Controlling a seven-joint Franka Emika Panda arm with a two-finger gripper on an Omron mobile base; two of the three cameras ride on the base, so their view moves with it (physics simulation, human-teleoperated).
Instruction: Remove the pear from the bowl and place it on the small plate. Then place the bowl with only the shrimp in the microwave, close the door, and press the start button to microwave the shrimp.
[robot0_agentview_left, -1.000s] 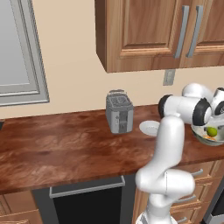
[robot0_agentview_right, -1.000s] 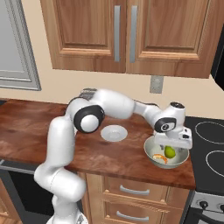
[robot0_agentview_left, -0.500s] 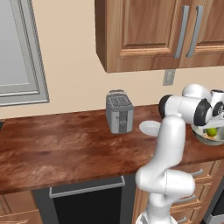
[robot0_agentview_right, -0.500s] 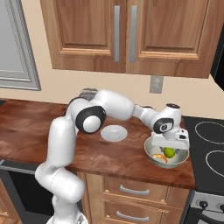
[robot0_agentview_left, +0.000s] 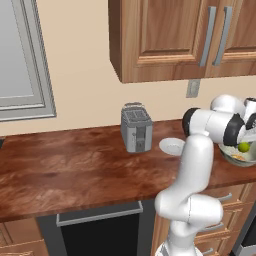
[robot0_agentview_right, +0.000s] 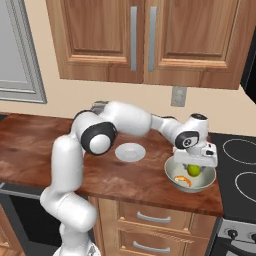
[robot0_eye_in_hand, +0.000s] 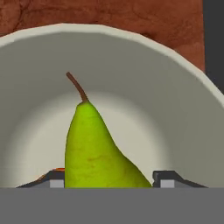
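left base: gripper (robot0_agentview_left: 243, 145) is down in the bowl (robot0_agentview_left: 231, 158), around the pear (robot0_agentview_left: 243, 147)
right base: small plate (robot0_agentview_right: 130, 152) lies just beside the bowl, shrimp (robot0_agentview_right: 183, 180) beside the pear
hand: fingers (robot0_eye_in_hand: 170, 179) flank the pear, contact unclear; lift straight up before crossing to the plate

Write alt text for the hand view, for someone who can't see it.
A yellow-green pear with a brown stem lies inside a pale bowl, set between the end effector's two dark fingertips, one on each side of it. Brown wooden counter shows beyond the bowl's rim.
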